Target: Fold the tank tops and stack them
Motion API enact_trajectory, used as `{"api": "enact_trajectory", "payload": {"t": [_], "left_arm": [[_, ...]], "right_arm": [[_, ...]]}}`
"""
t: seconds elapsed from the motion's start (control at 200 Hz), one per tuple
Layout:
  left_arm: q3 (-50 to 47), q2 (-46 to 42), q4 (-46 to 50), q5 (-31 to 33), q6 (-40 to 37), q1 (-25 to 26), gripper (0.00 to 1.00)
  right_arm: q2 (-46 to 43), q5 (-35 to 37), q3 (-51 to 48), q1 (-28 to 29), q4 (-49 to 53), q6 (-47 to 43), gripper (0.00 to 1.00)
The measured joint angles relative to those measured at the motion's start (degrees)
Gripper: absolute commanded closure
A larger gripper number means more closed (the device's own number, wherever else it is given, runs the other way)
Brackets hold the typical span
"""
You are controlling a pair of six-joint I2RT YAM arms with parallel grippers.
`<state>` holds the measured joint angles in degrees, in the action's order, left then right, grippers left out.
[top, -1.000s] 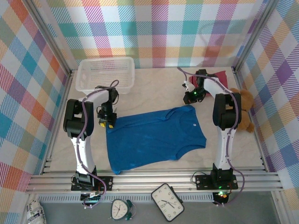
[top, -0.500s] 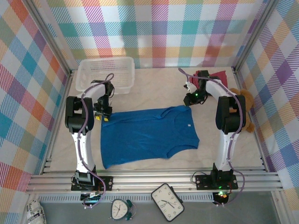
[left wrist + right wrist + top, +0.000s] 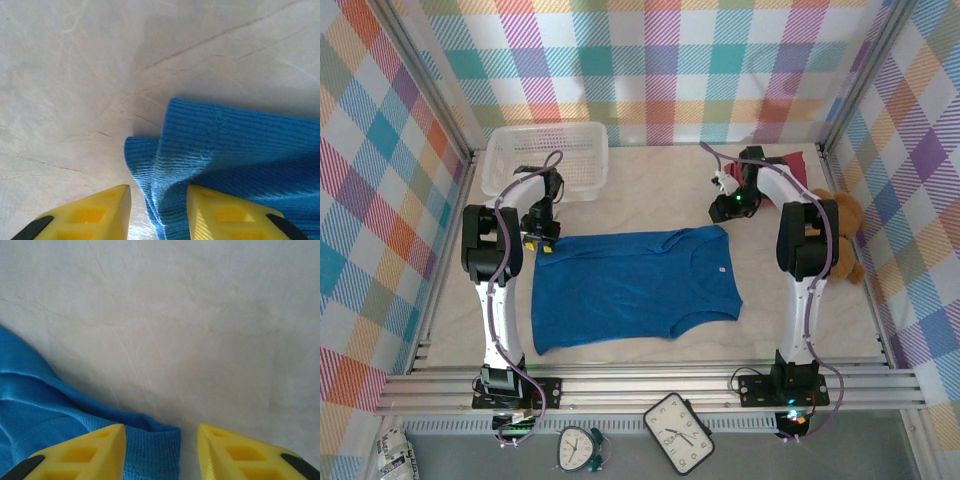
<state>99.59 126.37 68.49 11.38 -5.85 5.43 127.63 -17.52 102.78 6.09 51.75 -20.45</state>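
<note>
A bright blue tank top (image 3: 630,285) lies spread flat on the table, straps to the right. My left gripper (image 3: 544,240) is low over its far left hem corner. In the left wrist view the bunched corner (image 3: 200,165) lies between the left gripper's (image 3: 159,212) parted yellow fingers, with a gap to the left one. My right gripper (image 3: 723,212) is at the far strap. The strap end (image 3: 150,450) lies loose between the right gripper's (image 3: 161,452) spread fingers. A dark red tank top (image 3: 792,163) lies crumpled in the back right corner.
A white mesh basket (image 3: 545,155) stands at the back left, close behind my left arm. A brown teddy bear (image 3: 845,235) sits against the right wall beside my right arm. The blue top's far edge stretches between the two grippers.
The blue top slid left and toward the back and now lies flatter. My right gripper went from shut to open, letting go of the strap. My left gripper moved back with the hem corner.
</note>
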Motion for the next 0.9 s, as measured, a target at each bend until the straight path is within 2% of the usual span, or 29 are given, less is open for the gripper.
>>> {"api": "enact_trajectory", "payload": {"t": [0.17, 0.435, 0.585, 0.9], "left_arm": [[-0.07, -0.81, 0.02, -2.78, 0.04, 0.0, 0.62], [-0.04, -7.17, 0.42, -6.49, 0.31, 0.0, 0.61], [-0.09, -11.13, 0.42, -9.97, 0.57, 0.07, 0.6], [-5.18, -15.02, 0.13, -14.38, 1.97, 0.07, 0.62]], "right_arm": [[2.84, 0.57, 1.2, 0.15, 2.56, -0.13, 0.58], [4.72, 1.2, 4.17, 1.38, 4.22, -0.81, 0.68], [5.73, 2.01, 6.14, 1.64, 4.94, -1.51, 0.81], [5.09, 2.03, 4.59, 1.99, 2.01, -1.07, 0.98]]}}
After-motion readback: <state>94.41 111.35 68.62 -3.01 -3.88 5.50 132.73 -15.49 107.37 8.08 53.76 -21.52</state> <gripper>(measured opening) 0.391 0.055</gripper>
